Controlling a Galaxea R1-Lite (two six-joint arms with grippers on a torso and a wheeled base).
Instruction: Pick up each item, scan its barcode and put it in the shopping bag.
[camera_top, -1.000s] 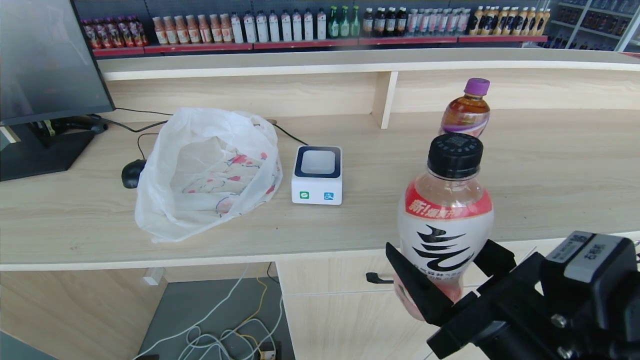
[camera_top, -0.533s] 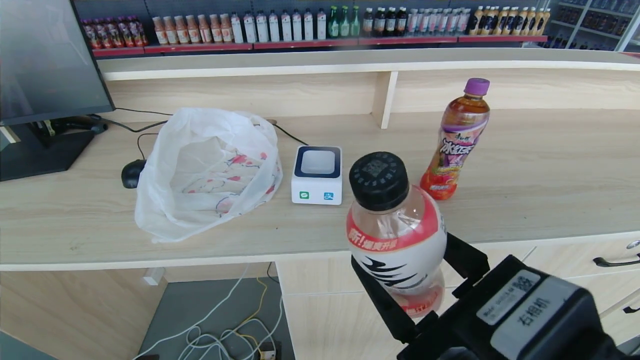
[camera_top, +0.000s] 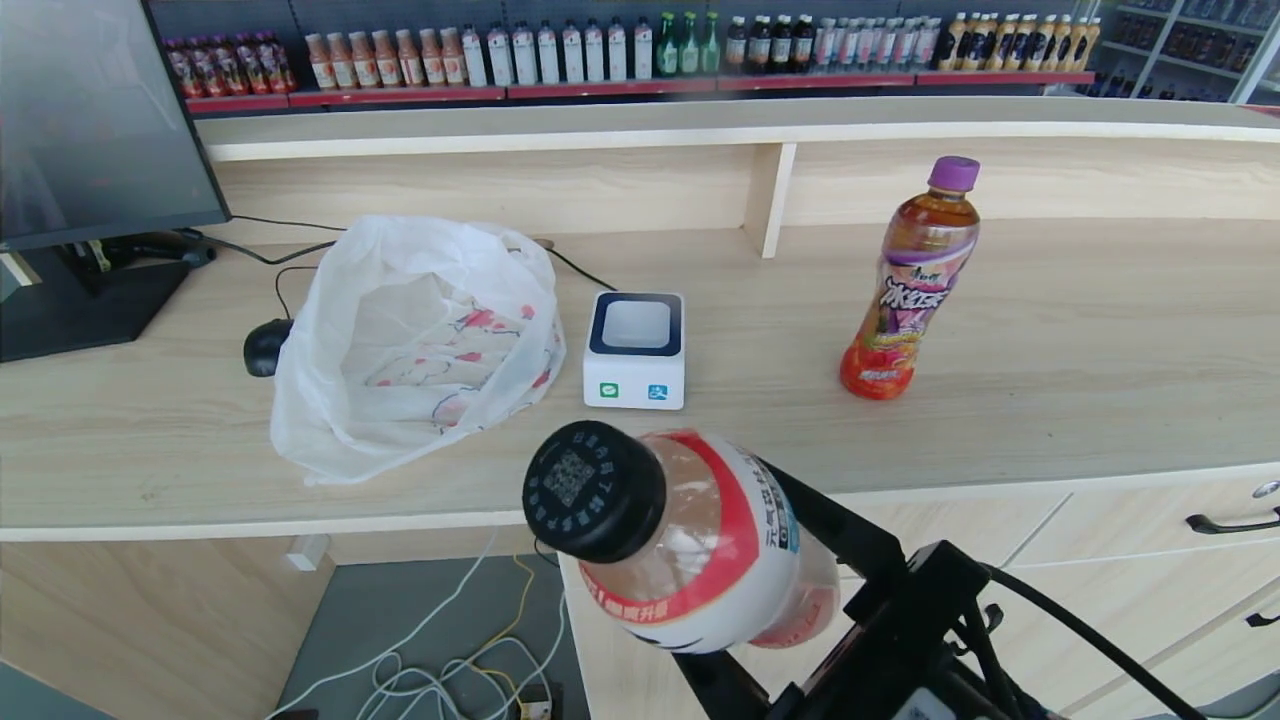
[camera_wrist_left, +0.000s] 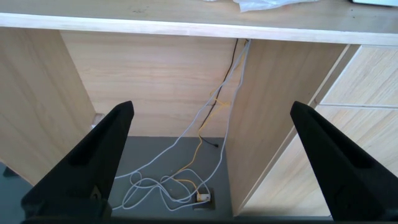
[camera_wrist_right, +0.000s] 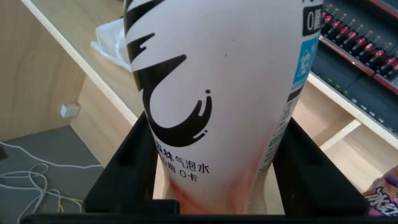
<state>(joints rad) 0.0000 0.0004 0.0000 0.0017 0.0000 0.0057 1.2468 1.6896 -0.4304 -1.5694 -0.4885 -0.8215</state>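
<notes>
- Clear bottle (camera_top: 690, 545), held off the counter's (camera_top: 1100, 330) front edge:
  - Black cap (camera_top: 593, 490): square QR-type code ringed by small lettering.
  - White label: red band of white characters; bold black brush-stroke mark with two lines of black characters beneath.
  - Blue side panel (camera_wrist_right: 309, 46): white print.
- Tea bottle (camera_top: 910, 290), toward the counter's right end: purple label, large white characters.
- Scanner (camera_top: 635, 350), mid-counter: two small square icons on its front, one green, one blue.
- Shelf bottles (camera_top: 600, 50) behind: labels probably too small to read.
</notes>
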